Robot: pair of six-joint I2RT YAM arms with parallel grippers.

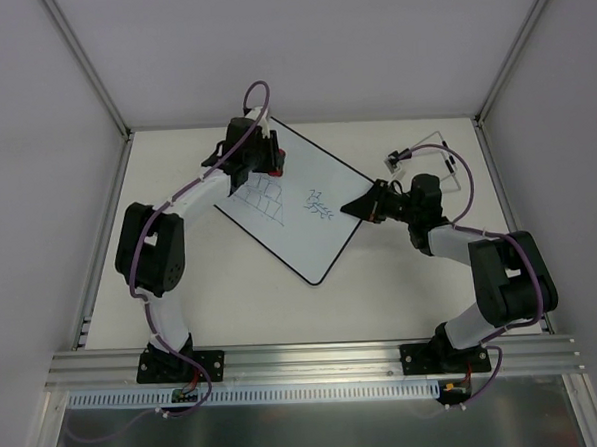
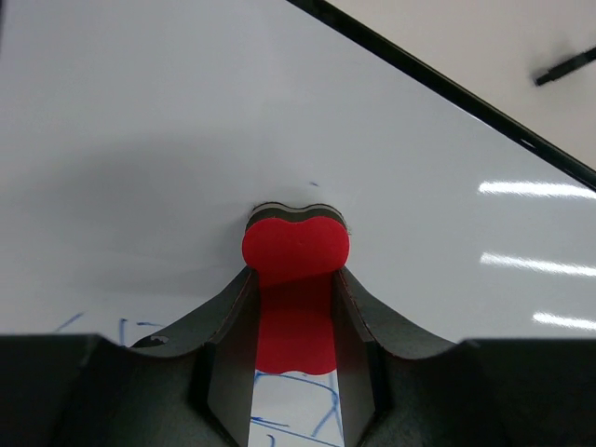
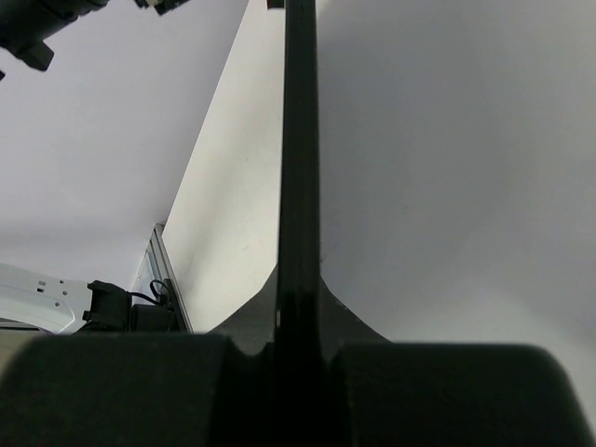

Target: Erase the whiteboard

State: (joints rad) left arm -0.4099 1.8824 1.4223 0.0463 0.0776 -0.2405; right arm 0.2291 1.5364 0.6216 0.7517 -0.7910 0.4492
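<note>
White tabletop (image 1: 411, 268) carried the whiteboard (image 1: 320, 162) diagonally at centre; left hand (image 1: 262, 168), clamped on the red eraser (image 2: 296, 247), sat upper left of the blue marks (image 1: 321, 208); right hand (image 1: 370, 202) pinched the board's right corner.

Bright, even overhead light; glare streaks on the whiteboard (image 2: 140, 112); wrist-view foregrounds dark and blurred.

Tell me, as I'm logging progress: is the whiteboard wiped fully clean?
No: blue pen marks and a drawn grid show on the whiteboard, beside the red eraser.
</note>
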